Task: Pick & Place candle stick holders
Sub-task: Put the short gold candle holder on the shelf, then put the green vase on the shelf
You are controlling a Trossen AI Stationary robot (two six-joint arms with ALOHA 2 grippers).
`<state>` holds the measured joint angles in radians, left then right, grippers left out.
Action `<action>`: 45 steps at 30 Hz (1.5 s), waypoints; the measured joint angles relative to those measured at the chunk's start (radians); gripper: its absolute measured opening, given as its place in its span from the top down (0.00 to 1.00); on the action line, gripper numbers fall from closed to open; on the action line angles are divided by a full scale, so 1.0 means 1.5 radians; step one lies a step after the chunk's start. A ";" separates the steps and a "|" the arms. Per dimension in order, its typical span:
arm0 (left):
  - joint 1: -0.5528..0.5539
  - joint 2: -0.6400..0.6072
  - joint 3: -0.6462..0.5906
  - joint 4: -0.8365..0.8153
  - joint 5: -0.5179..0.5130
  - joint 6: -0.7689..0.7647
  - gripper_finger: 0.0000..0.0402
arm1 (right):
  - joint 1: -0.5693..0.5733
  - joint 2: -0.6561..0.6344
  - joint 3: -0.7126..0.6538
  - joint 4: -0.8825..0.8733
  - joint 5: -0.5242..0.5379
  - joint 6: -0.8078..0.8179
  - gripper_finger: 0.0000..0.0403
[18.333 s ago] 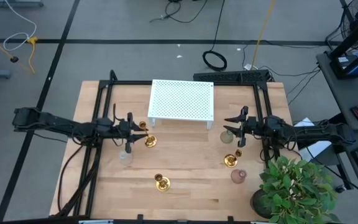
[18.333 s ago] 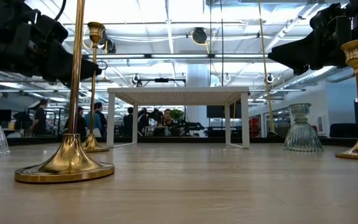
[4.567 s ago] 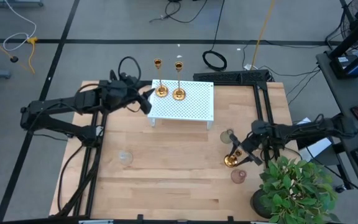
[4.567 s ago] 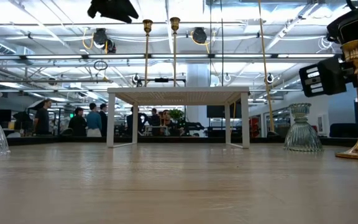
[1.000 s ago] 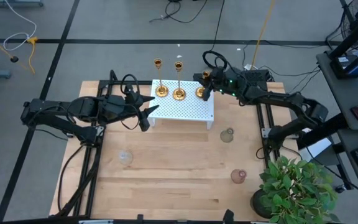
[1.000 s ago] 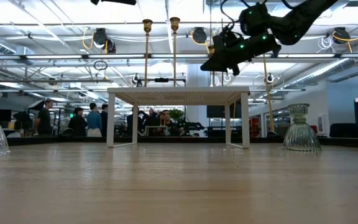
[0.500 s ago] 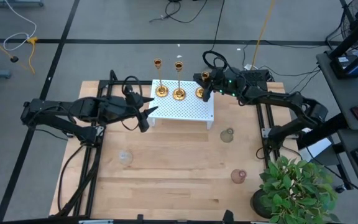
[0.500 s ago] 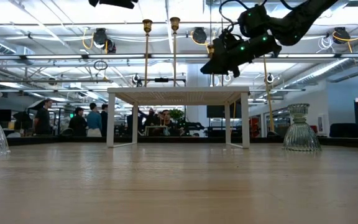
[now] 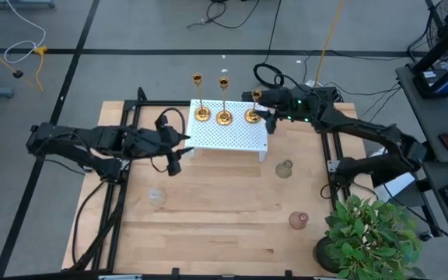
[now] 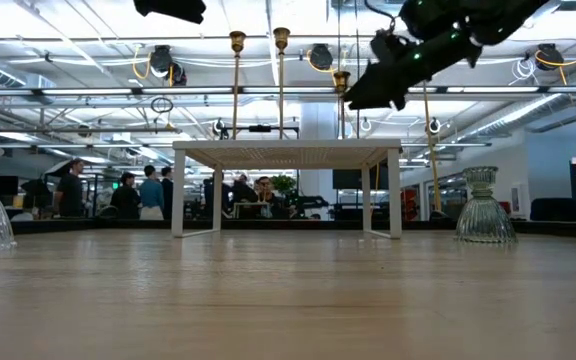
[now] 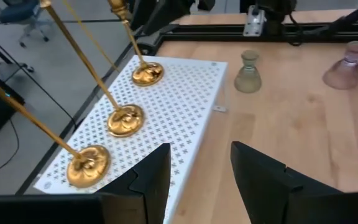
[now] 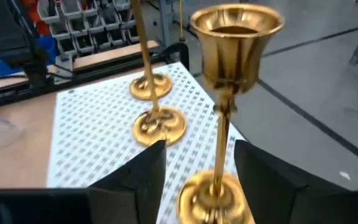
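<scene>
No brand, label or writing is showing anywhere legible. Three gold candlesticks [image 9: 224, 117] are standing upright in a row along the far edge of the white perforated stand [image 9: 228, 134]; the right gripper [image 9: 269, 118] is hanging just beside the rightmost one [image 12: 225, 112], fingers released, its stem between them untouched. The left gripper [image 9: 174, 150] is waiting, fingers apart and empty, off the stand's left end; the candlestick tops are cut off in its wrist view.

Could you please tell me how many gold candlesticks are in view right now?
3, all standing in a row along the white rack's far edge: left, middle, right. None seem hidden.
</scene>
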<state>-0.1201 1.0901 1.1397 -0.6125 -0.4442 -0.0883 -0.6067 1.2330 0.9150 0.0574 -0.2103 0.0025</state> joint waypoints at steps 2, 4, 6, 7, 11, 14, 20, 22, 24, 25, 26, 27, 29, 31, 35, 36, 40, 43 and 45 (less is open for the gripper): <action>-0.011 0.000 0.000 -0.006 0.000 -0.005 0.57 | 0.002 -0.033 0.000 -0.058 -0.001 0.000 0.51; -0.019 0.000 0.000 -0.019 0.000 -0.009 0.57 | 0.009 -0.062 0.000 -0.118 0.000 -0.004 0.50; -0.026 0.000 0.000 -0.035 0.000 -0.020 0.57 | 0.018 -0.092 0.000 -0.188 -0.001 -0.011 0.49; -0.028 0.000 0.000 -0.041 -0.001 -0.026 0.57 | 0.025 -0.106 0.000 -0.215 -0.001 -0.011 0.48; -0.037 0.000 0.000 -0.054 -0.006 -0.048 0.57 | 0.066 -0.161 -0.009 -0.328 0.000 -0.008 0.47; -0.043 0.000 0.000 -0.055 -0.006 -0.051 0.57 | 0.109 -0.200 -0.047 -0.344 -0.002 0.012 0.47; -0.051 0.000 0.000 -0.053 -0.007 -0.065 0.57 | 0.180 -0.298 -0.158 -0.291 0.000 0.052 0.47; -0.052 0.000 0.000 -0.050 -0.007 -0.068 0.57 | 0.195 -0.333 -0.198 -0.258 0.000 0.069 0.47; -0.053 0.000 0.000 -0.049 -0.007 -0.070 0.57 | 0.204 -0.366 -0.239 -0.238 0.001 0.082 0.47; -0.053 0.000 0.000 -0.049 -0.007 -0.070 0.57 | 0.208 -0.380 -0.258 -0.231 0.005 0.096 0.47; -0.053 0.000 0.000 -0.048 -0.007 -0.071 0.57 | 0.211 -0.393 -0.279 -0.225 0.017 0.112 0.47; -0.053 0.000 0.000 -0.048 -0.007 -0.072 0.57 | 0.213 -0.404 -0.300 -0.222 0.031 0.126 0.47; -0.053 0.000 0.000 -0.048 -0.007 -0.073 0.57 | 0.219 -0.421 -0.342 -0.206 0.052 0.145 0.47; -0.053 0.000 0.000 -0.047 -0.007 -0.073 0.57 | 0.227 -0.431 -0.378 -0.185 0.052 0.147 0.47; -0.053 0.000 0.000 -0.035 -0.007 -0.073 0.57 | 0.248 -0.441 -0.441 -0.109 0.053 0.140 0.47; -0.053 0.000 0.000 -0.030 -0.007 -0.073 0.57 | 0.254 -0.441 -0.455 -0.085 0.053 0.135 0.47; -0.053 0.000 0.000 -0.013 -0.007 -0.064 0.57 | 0.270 -0.441 -0.501 -0.040 0.054 0.125 0.47; -0.053 0.000 0.000 -0.012 -0.007 -0.062 0.57 | 0.271 -0.441 -0.527 -0.009 0.056 0.117 0.47; -0.053 0.000 0.000 -0.012 -0.007 -0.062 0.57 | 0.271 -0.441 -0.539 0.001 0.057 0.116 0.47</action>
<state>-0.1989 1.0901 1.1397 -0.6304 -0.4549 -0.1814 -0.1997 0.5709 0.1067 0.0592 -0.1249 0.1758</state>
